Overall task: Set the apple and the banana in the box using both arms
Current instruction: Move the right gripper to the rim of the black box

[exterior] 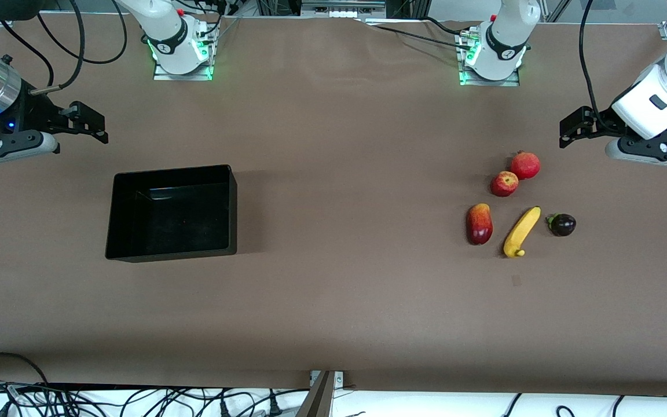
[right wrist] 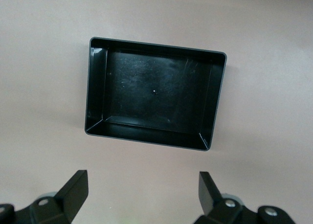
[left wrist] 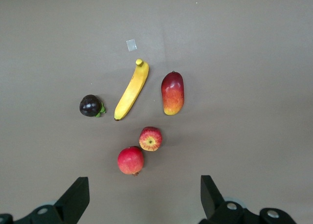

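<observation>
Left arm: white, jointed, entering from its end of the table, wrist bent so the camera looks straight down. Left gripper point(exterior: 566, 128): raised in the air, fingers point(left wrist: 78, 197) spread wide, nothing between them. Right arm: white with a silver wrist band, black cables trailing. Right gripper point(exterior: 91, 124): raised likewise, fingers point(right wrist: 76, 190) spread wide, holding nothing.

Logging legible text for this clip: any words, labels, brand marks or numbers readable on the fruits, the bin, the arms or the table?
None can be read.
Round marks on the black collars at both arm bases: too small to read.
The apple, banana and box carry no lettering.
A small pale square patch on the table beside the banana's stem end is blank.
The left gripper and right gripper show no text.
</observation>
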Motion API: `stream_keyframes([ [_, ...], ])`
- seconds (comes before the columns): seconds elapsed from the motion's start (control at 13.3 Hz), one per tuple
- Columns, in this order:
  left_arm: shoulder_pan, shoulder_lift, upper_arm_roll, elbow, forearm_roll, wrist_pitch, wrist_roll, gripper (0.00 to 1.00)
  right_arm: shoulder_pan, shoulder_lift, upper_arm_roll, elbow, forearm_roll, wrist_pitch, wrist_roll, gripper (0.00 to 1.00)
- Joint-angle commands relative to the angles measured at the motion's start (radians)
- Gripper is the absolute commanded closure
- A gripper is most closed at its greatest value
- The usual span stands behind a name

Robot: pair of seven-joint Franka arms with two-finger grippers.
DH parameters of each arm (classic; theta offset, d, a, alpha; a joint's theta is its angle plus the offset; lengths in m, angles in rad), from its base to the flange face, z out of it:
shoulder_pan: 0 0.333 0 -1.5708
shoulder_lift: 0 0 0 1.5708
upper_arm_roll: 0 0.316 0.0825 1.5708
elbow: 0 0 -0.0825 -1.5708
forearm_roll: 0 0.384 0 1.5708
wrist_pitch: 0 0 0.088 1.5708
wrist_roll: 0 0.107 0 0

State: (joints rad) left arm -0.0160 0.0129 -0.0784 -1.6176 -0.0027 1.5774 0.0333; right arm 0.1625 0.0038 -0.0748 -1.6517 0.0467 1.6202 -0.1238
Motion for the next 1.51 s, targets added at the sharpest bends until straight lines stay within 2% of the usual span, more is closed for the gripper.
stream_keyframes([
  [0.0,0.001,0.015,-0.003,0.030,0.013,-0.016,0.010,0.00,0.002,0.005,-0.003,0.024,-0.019,-0.022,-0.020,0.00],
  [0.38,0.001,0.022,-0.004,0.025,0.013,-0.025,0.013,0.00,0.002,0.021,-0.003,0.026,-0.042,-0.017,-0.028,0.00],
  [0.45,0.002,0.019,-0.004,0.021,0.013,-0.026,0.016,0.00,0.003,0.045,-0.002,0.014,-0.094,-0.014,-0.028,0.00],
  [0.53,0.002,0.019,-0.004,0.024,0.013,-0.028,0.017,0.00,0.002,0.077,-0.005,-0.028,-0.140,0.039,-0.027,0.00],
  [0.68,-0.002,0.025,-0.008,0.018,0.015,-0.026,0.016,0.00,-0.008,0.117,-0.046,-0.162,-0.169,0.232,-0.028,0.00],
  [0.9,-0.010,0.019,-0.009,-0.002,0.015,-0.053,0.019,0.00,-0.011,0.235,-0.147,-0.313,-0.168,0.522,-0.028,0.00],
  [0.98,-0.010,0.016,-0.012,-0.002,0.015,-0.059,0.017,0.00,-0.021,0.266,-0.155,-0.341,-0.162,0.585,-0.040,0.00],
  [1.13,-0.009,0.013,-0.014,0.004,0.013,-0.059,0.016,0.00,-0.041,0.304,-0.155,-0.370,-0.134,0.648,-0.050,0.00],
  [1.43,-0.003,0.018,-0.024,0.021,0.060,-0.060,-0.032,0.00,-0.057,0.347,-0.155,-0.395,-0.076,0.688,-0.068,0.02],
])
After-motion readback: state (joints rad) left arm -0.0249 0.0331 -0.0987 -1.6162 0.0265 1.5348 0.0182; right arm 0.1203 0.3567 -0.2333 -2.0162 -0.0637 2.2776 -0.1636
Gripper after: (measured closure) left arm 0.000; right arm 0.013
